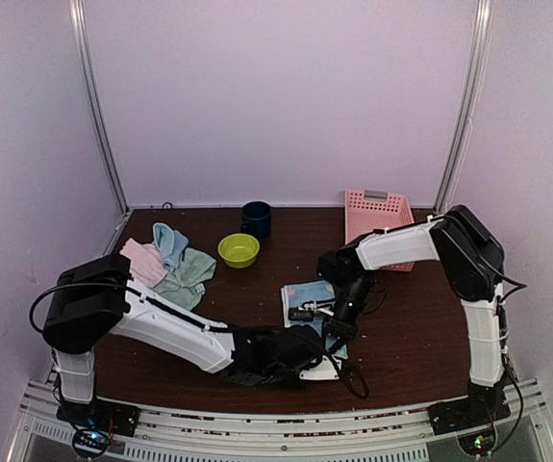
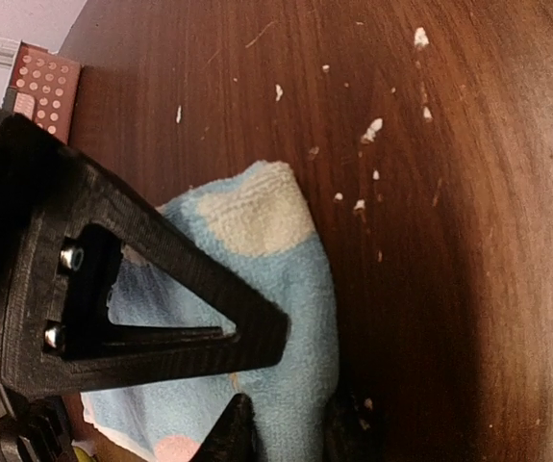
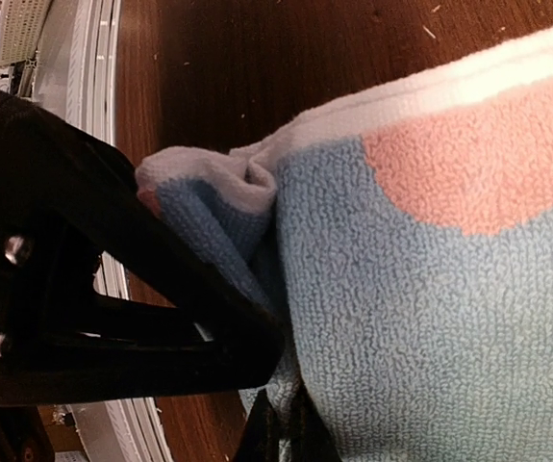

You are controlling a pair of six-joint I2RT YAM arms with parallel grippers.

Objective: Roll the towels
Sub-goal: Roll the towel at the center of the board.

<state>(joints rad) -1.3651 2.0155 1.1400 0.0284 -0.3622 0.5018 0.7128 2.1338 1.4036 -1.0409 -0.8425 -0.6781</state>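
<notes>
The light blue towel with pink and orange patches (image 1: 307,296) lies near the table's front middle, partly folded. My left gripper (image 1: 305,348) is at its near edge, closing on a fold of it (image 2: 295,289). My right gripper (image 1: 337,327) is on the towel's right side, shut on a bunched edge of it (image 3: 430,289). The pink towel (image 1: 141,260), pale blue towel (image 1: 168,241) and mint green towel (image 1: 191,274) lie heaped at the back left.
A lime-green bowl (image 1: 238,250) and a dark blue cup (image 1: 256,219) stand at the back middle. A pink lattice basket (image 1: 377,214) stands at the back right; its corner shows in the left wrist view (image 2: 40,87). White crumbs (image 2: 372,127) dot the wood.
</notes>
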